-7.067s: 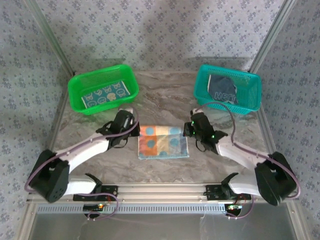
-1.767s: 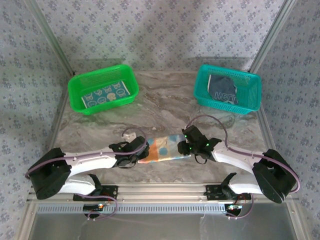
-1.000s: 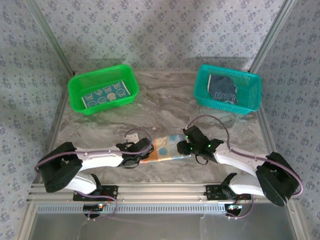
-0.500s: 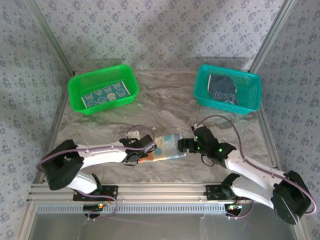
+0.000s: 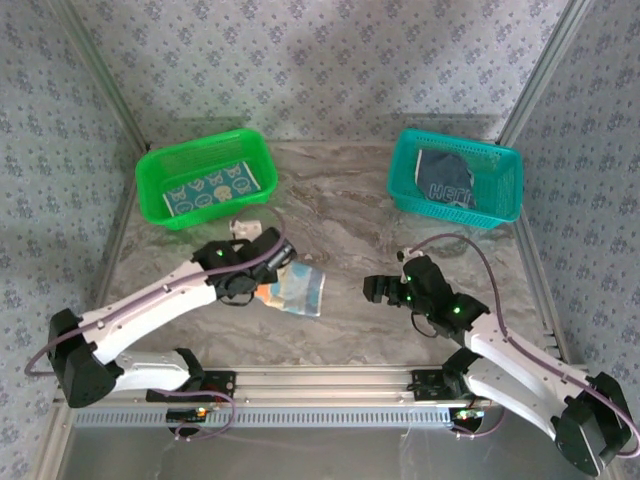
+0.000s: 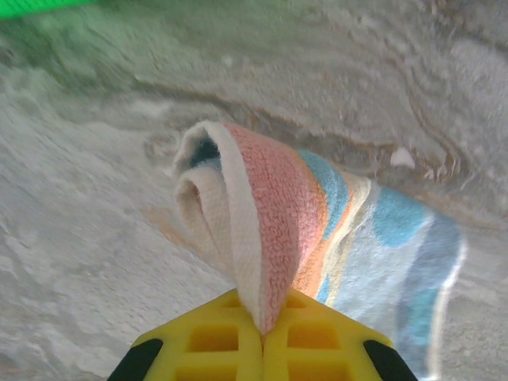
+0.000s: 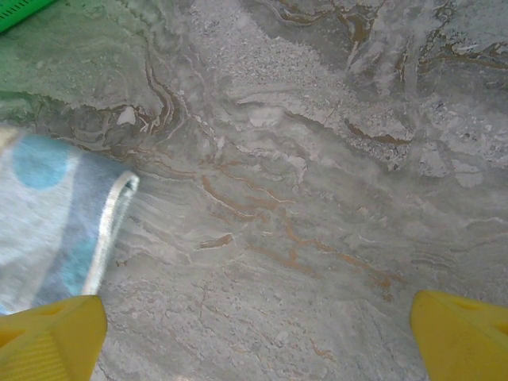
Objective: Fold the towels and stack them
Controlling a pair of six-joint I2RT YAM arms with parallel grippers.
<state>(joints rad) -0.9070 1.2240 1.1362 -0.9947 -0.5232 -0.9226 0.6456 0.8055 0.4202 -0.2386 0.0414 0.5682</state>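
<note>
— Nearest?
— Two grippers: the right gripper (image 5: 377,290), jaws spread wide; the left gripper (image 6: 262,325) pinching the light-blue dotted terry towel (image 5: 302,289), left of centre.
— Farther?
— Two plastic mesh baskets, one towel each: teal cartoon-print towel (image 5: 208,188) in the green basket (image 5: 195,145) far left, slate-blue lettered towel (image 5: 445,180) in the teal basket (image 5: 506,186) far right.

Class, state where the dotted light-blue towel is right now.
Top view: the dotted towel is pinched in the left hand, left of centre, just in front of the green basket.
</note>
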